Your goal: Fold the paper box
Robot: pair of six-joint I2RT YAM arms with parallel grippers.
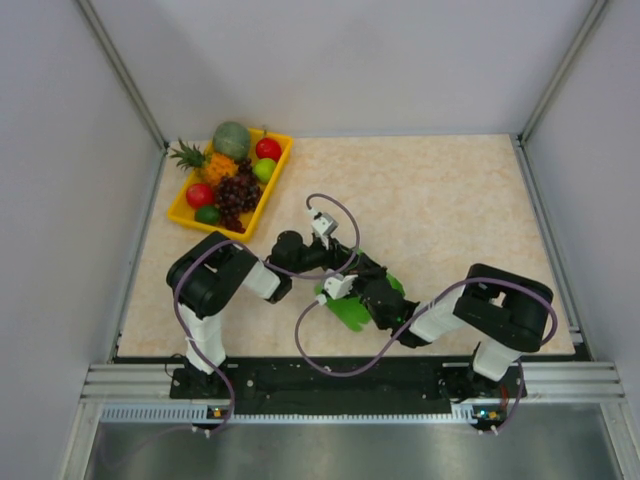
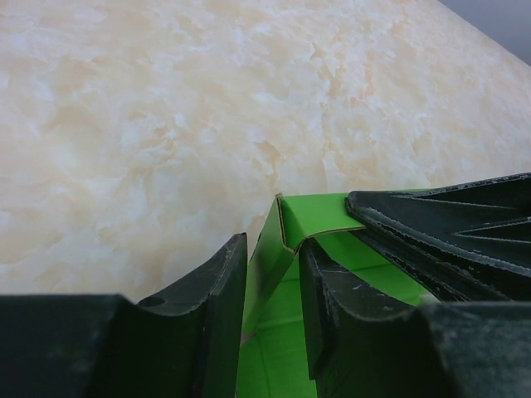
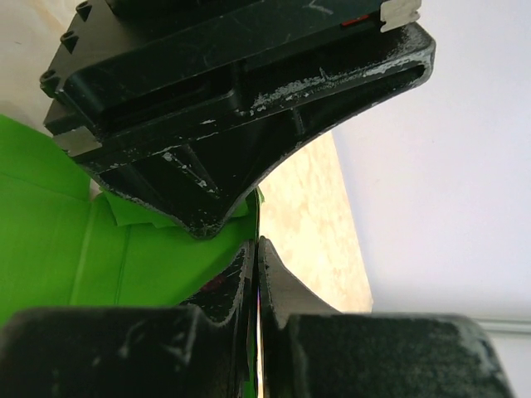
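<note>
- Near the front middle of the table, seen from above, the paper box lies under both grippers. Most of it is hidden, and the green that shows runs roughly from 8 o'clock to 2 o'clock.
- From above, the left gripper comes at the box from 10 o'clock and the right gripper from 4 o'clock. They meet tip to tip over the green card. The fruit tray sits well apart at 10 o'clock.
- Left wrist view: an upright green flap stands directly between the left gripper's fingers, pointing to 12 o'clock. Its fold line runs away from the camera.
- The left jaws are partly apart and astride the flap. They are not visibly clamped on it.
- A black finger of the right gripper enters from 3 o'clock and is at the box's raised edge, just beside the flap.
- Right wrist view: the right gripper's jaws are pressed together. A thin green edge seems to run into the seam, so it probably pinches a flap edge-on.
- The rest of the card spreads towards 9 o'clock, and the left gripper's body looms close at 12 o'clock.
- Judgement: the left gripper is the nearer one to the upright flap. It needs no travel, only to squeeze and then tip the flap across its fold.
</note>
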